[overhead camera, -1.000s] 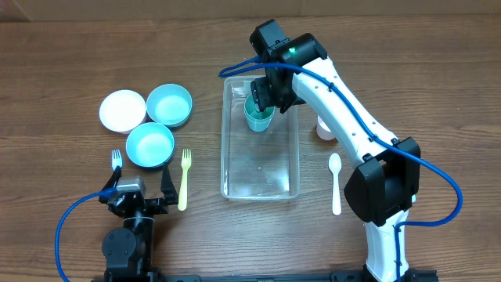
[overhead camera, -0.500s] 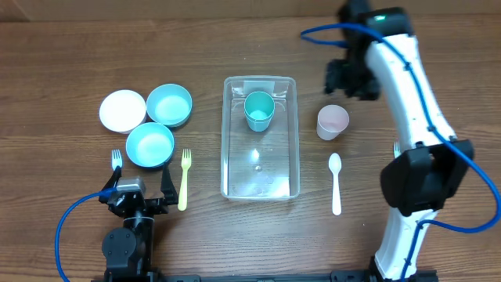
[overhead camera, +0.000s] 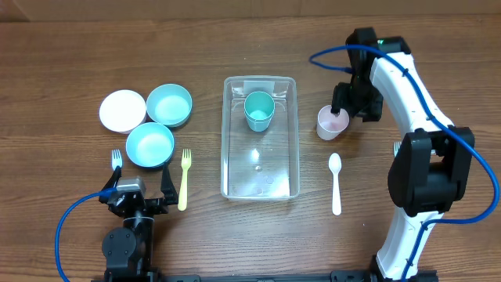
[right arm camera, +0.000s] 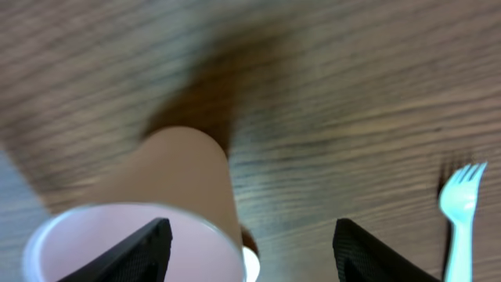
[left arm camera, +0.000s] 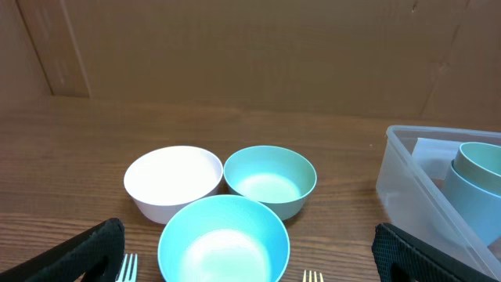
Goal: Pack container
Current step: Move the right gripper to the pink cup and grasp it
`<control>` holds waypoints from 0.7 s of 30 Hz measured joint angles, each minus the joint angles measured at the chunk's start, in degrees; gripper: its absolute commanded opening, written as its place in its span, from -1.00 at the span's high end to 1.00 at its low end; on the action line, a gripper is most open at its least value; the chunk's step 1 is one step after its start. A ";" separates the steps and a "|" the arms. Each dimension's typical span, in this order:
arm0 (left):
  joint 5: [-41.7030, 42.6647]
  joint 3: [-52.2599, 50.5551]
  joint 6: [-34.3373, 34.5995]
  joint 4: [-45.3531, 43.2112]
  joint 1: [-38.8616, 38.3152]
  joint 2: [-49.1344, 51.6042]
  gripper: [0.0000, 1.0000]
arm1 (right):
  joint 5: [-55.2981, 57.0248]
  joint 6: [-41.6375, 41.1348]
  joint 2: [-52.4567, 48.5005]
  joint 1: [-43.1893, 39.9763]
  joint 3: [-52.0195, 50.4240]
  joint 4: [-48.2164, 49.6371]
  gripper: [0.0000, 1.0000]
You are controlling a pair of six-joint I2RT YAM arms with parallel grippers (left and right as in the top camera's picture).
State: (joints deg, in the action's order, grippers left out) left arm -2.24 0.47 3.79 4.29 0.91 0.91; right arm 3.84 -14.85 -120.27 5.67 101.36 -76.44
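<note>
Container: clear tub (overhead camera: pixel 225 141) in the middle of the table (overhead camera: pixel 78 47), long side running near to far, standing flat.
Contents: two nested teal cups (overhead camera: pixel 259 110) upright at the far end; the near part is bare.
Pale cup: (overhead camera: pixel 329 125) upright on the table just right of the container's far part, not touching it.
Right gripper: (right arm camera: pixel 249 235) is over the pale cup with its jaws apart, one finger above the mouth and one outside the right wall; nothing is gripped yet.
Left gripper: (left arm camera: pixel 246 243) is spread wide and empty at the near left, facing the bowls (left arm camera: pixel 270 178).
Handling: the container looks light and fairly stiff, with thin walls likely to flex and a smooth, slippery surface; a nudge could slide it.
Hold: probably best pinched at the thick rim midway along a long side, if it must be steadied.
</note>
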 measured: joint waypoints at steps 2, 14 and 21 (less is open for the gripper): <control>0.00 0.00 0.00 0.00 0.00 0.00 -1.00 | -0.02 0.13 0.00 0.00 -2.36 1.62 0.24; 0.00 0.00 0.00 0.00 0.00 0.00 -1.00 | -1.11 1.46 0.15 0.02 -2.75 2.21 0.92; 0.00 0.00 0.00 0.00 0.00 0.00 -1.00 | -1.46 1.55 0.52 0.00 0.11 -1.53 0.92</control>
State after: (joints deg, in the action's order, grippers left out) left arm -2.24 0.47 3.79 4.29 0.91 0.91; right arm 2.37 -13.30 -119.74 5.67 101.47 -77.97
